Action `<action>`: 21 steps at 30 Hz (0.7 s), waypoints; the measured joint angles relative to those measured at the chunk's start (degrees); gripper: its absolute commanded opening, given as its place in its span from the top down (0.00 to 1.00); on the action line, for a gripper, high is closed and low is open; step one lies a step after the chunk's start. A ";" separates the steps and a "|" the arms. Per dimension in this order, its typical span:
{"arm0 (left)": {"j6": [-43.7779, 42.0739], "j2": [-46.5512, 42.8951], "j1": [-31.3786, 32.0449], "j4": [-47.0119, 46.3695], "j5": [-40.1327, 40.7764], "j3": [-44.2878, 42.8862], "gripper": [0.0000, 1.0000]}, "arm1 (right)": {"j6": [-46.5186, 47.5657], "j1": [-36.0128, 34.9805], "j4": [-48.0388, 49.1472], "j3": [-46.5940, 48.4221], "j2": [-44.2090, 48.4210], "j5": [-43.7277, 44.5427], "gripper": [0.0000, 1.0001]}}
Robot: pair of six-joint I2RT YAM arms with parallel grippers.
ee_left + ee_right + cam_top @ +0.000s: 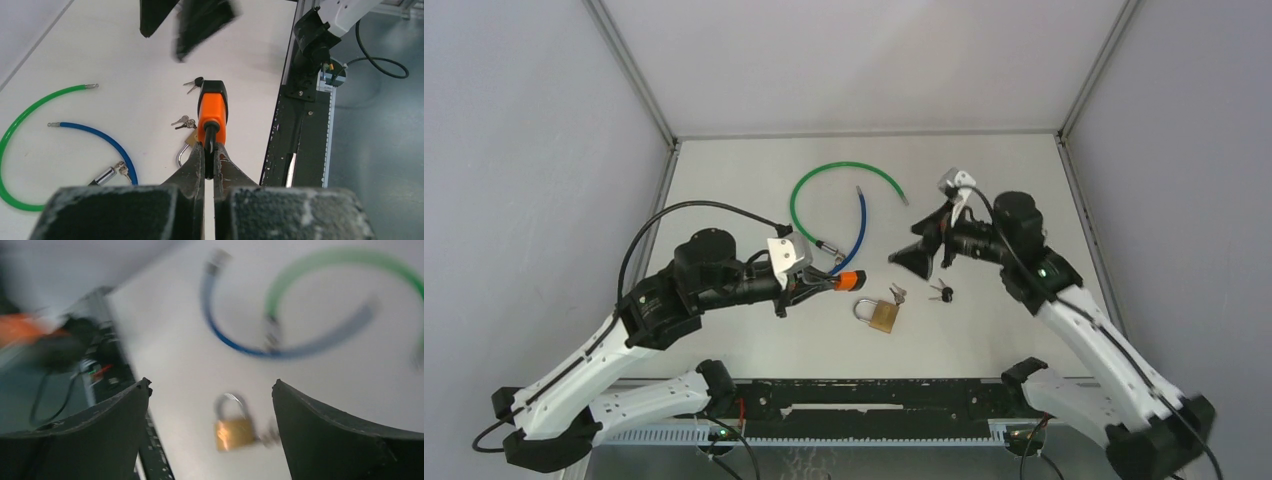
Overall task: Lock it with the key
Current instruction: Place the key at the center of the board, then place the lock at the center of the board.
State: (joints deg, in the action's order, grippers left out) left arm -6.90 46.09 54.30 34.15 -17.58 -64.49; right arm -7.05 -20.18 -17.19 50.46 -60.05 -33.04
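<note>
My left gripper (829, 283) is shut on the black stem of an orange lock (850, 281), which it holds high above the table; in the left wrist view the stem sits pinched between the fingers (197, 165) with the orange lock (212, 107) sticking out ahead. A black-headed key pair (942, 293) lies on the table to the right, also seen as the black-headed keys (194, 82). My right gripper (919, 258) hovers open above them with nothing between its fingers. Its own view is blurred; the right gripper (210, 386) frames a brass padlock (234, 432).
The brass padlock (880, 314) with silver keys (897, 293) lies near the table's front edge. A green cable (844, 170) and a blue cable (857, 225) with a metal end (827, 246) lie behind. The black rail (874, 395) runs along the near edge.
</note>
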 measured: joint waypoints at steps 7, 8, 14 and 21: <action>-2.67 0.11 2.64 -0.02 -0.72 0.85 1.00 | 8.55 -22.91 10.58 4.37 13.53 -11.50 0.01; -2.73 0.13 2.93 -0.02 -0.87 0.85 1.00 | 9.60 -24.46 10.21 4.94 12.81 -11.08 0.01; -3.52 0.17 3.34 -0.02 -1.16 0.85 1.00 | 15.56 -30.53 4.94 8.70 3.80 -6.34 0.25; -3.69 0.70 3.32 -0.13 -0.33 0.85 1.00 | 16.87 -31.67 -1.14 12.00 -1.44 -5.07 0.99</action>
State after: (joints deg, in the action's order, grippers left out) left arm -10.59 46.78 57.63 34.02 -17.91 -63.64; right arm 9.82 -51.86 -18.33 62.46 -61.49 -38.11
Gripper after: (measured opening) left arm 0.026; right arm 0.275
